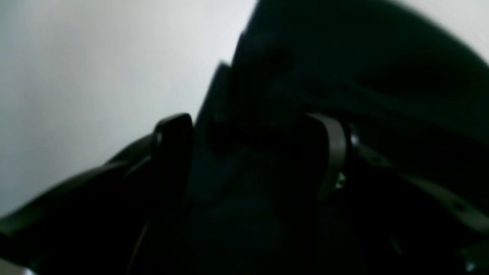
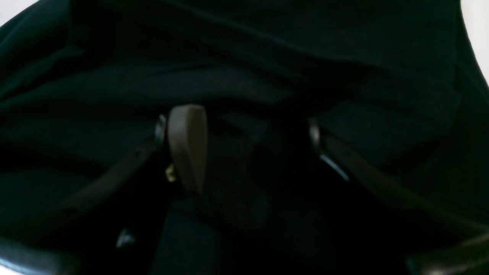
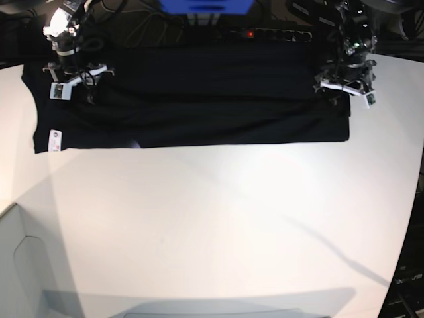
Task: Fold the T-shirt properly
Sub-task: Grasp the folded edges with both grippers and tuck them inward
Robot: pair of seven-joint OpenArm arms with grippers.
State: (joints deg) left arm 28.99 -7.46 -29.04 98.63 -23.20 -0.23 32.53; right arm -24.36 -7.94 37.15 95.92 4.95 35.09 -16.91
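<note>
Lying flat: one T-shirt (image 3: 199, 99); one label (image 3: 55, 140).

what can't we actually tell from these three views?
- Base view: the T-shirt blends into the dark background at its far edge, so the fold edges there are unreadable.
- Base view: text on the white label is too small.
- Left wrist view: blurred and dark; whether the left claw touches cloth is unclear.
- Right wrist view: black cloth fills the frame around the right claw; no print visible.
</note>
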